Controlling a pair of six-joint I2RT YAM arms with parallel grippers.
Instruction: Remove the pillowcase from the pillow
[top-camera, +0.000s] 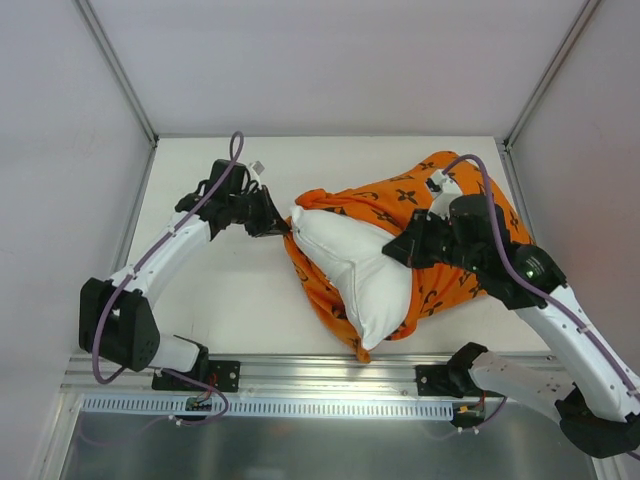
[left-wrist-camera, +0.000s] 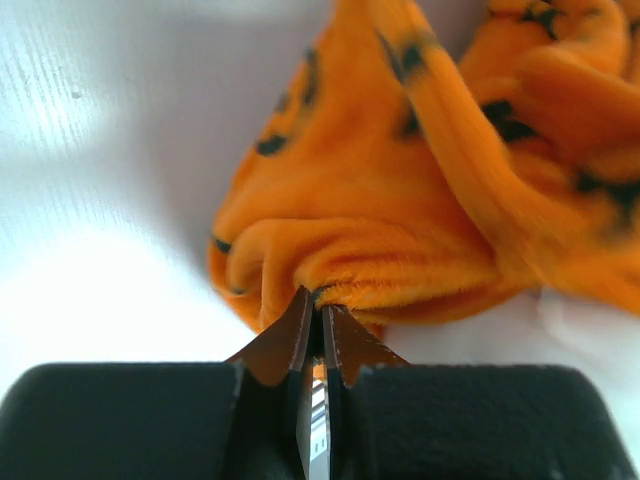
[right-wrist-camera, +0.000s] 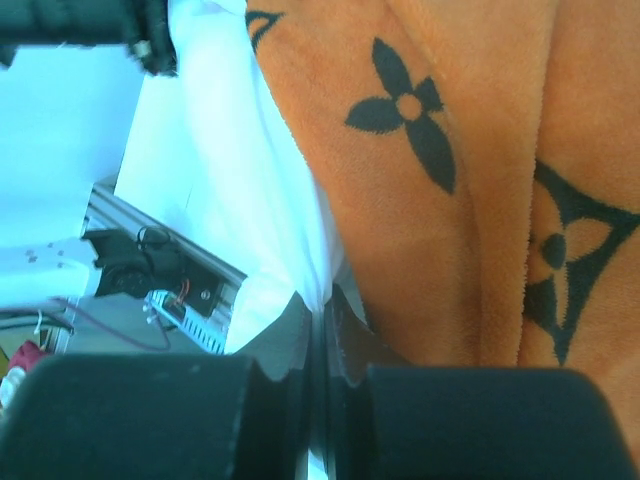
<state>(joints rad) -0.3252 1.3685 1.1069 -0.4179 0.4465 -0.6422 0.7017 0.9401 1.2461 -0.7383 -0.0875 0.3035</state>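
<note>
Half of the pillow (top-camera: 355, 280) lies bare at the middle of the table (top-camera: 220, 300); the pillowcase (top-camera: 400, 195) wraps the rest. My left gripper (left-wrist-camera: 318, 305) pinches a pillowcase fold, and my right gripper (right-wrist-camera: 322, 310) clamps the pillow's edge. The pulling apart is not yet done.

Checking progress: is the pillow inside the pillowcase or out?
Partly out: the pillow lies bare on top, with the pillowcase bunched under and around it.
</note>
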